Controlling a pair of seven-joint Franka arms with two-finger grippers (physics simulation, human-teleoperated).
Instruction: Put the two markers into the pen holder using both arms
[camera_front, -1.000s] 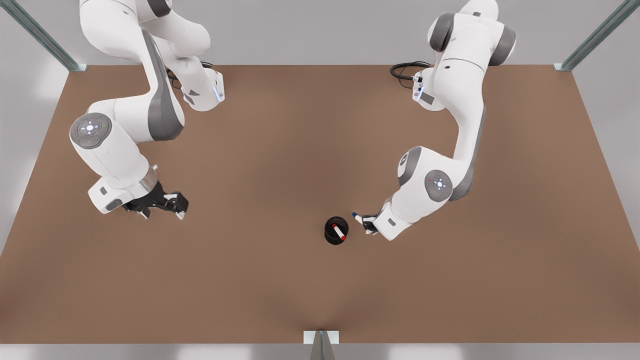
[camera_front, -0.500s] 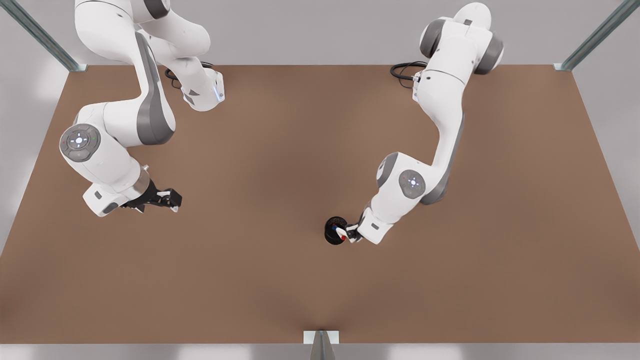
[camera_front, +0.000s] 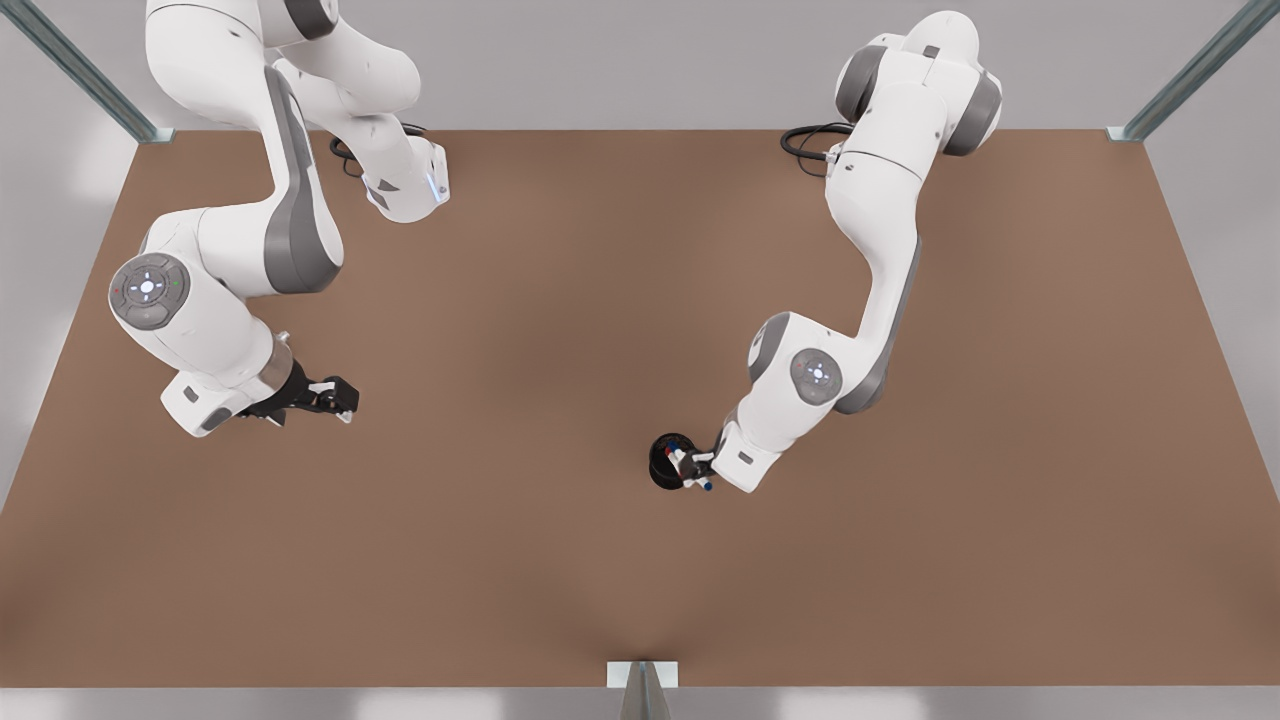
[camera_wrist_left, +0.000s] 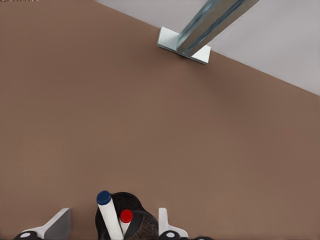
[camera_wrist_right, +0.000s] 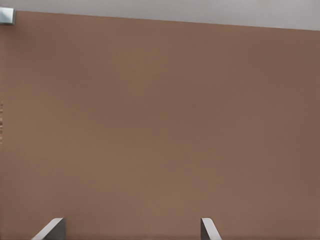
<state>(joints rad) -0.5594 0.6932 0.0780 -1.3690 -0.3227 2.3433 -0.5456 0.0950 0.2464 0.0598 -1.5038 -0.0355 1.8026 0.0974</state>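
Note:
The black pen holder (camera_front: 660, 470) stands on the brown table, right of centre in the front view. My left gripper (camera_front: 700, 470) is at the holder on the front view's right side. In the left wrist view it (camera_wrist_left: 112, 222) is open, its white fingertips (camera_wrist_left: 60, 222) standing wide on either side of the pen holder (camera_wrist_left: 132, 201). The blue-capped marker (camera_wrist_left: 106, 212) and the red-capped marker (camera_wrist_left: 125, 218) both stand in the holder, with no finger touching them. My right gripper (camera_front: 340, 400) waits open over bare table at the front view's left, its fingertips (camera_wrist_right: 52, 227) far apart.
A metal frame post (camera_front: 640, 690) stands at the table's near edge, and the left wrist view shows it (camera_wrist_left: 200, 30) beyond the holder. Black cables (camera_front: 810, 140) lie by the arm base at the back. Bare brown table (camera_front: 520, 330) stretches between the arms.
My left gripper carried the blue marker from beside the pen holder to it, and the marker now stands inside with the red one. The right arm drew slightly towards the front view's left.

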